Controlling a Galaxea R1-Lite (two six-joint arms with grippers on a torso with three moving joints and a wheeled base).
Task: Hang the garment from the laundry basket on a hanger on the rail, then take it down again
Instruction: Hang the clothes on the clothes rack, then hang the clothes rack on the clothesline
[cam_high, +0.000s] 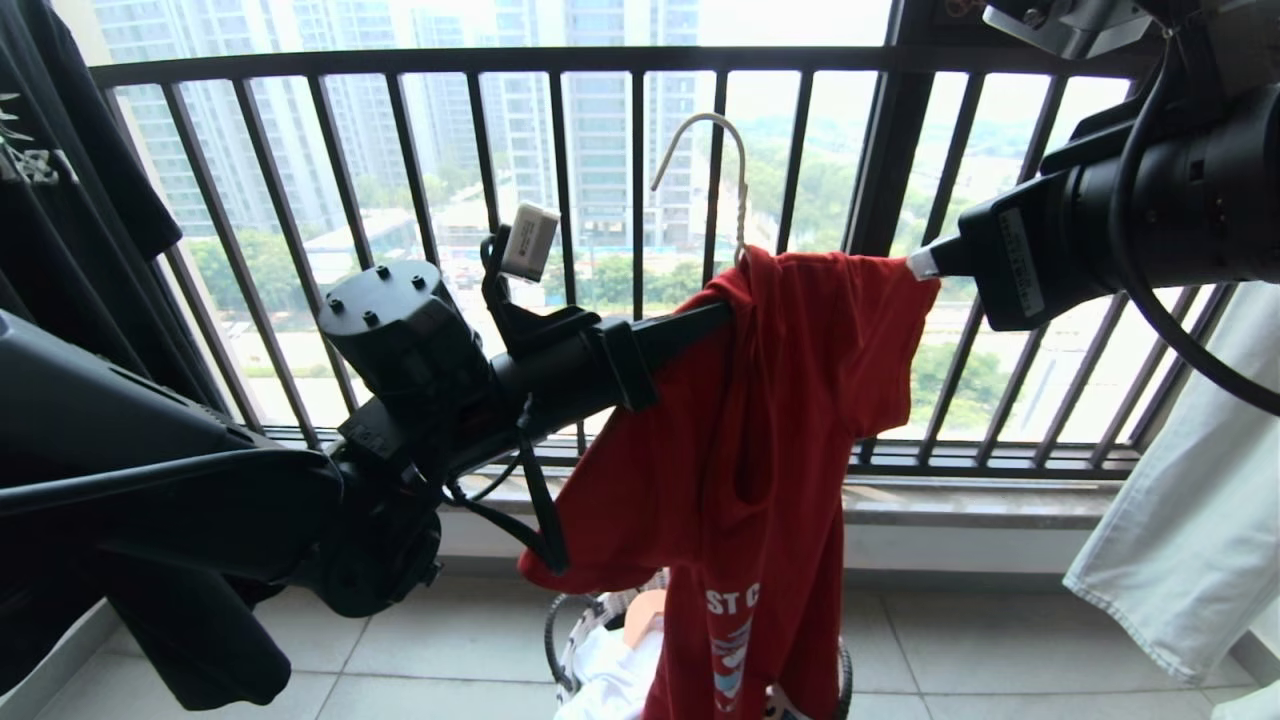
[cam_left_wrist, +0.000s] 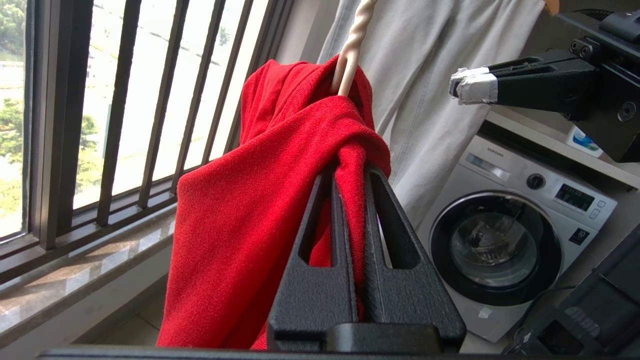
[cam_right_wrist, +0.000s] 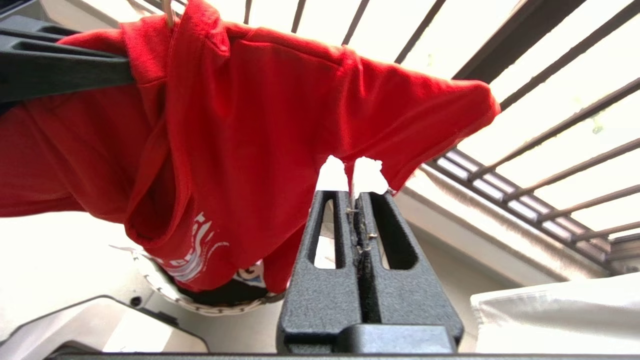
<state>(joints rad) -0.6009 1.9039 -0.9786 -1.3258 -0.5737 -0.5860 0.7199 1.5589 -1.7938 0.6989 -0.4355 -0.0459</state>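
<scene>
The red garment (cam_high: 760, 430) hangs draped over the pale wire hanger (cam_high: 742, 200), whose hook stands free in the air in front of the window. My left gripper (cam_high: 725, 315) is shut on a bunched fold of the garment (cam_left_wrist: 240, 215) just below the hanger's twisted neck (cam_left_wrist: 352, 45). My right gripper (cam_high: 922, 262), with white-taped tips, is closing at the far sleeve end; its tips (cam_right_wrist: 352, 172) show against the sleeve hem (cam_right_wrist: 430, 125). The laundry basket (cam_high: 553, 640) stands on the floor beneath the garment. The rail is out of view.
A black barred railing (cam_high: 600, 60) runs across the window behind the garment. A black T-shirt (cam_high: 60, 200) hangs at the left and a white cloth (cam_high: 1190, 520) at the right. A washing machine (cam_left_wrist: 515, 235) stands beyond the white cloth. White laundry (cam_high: 610, 680) lies in the basket.
</scene>
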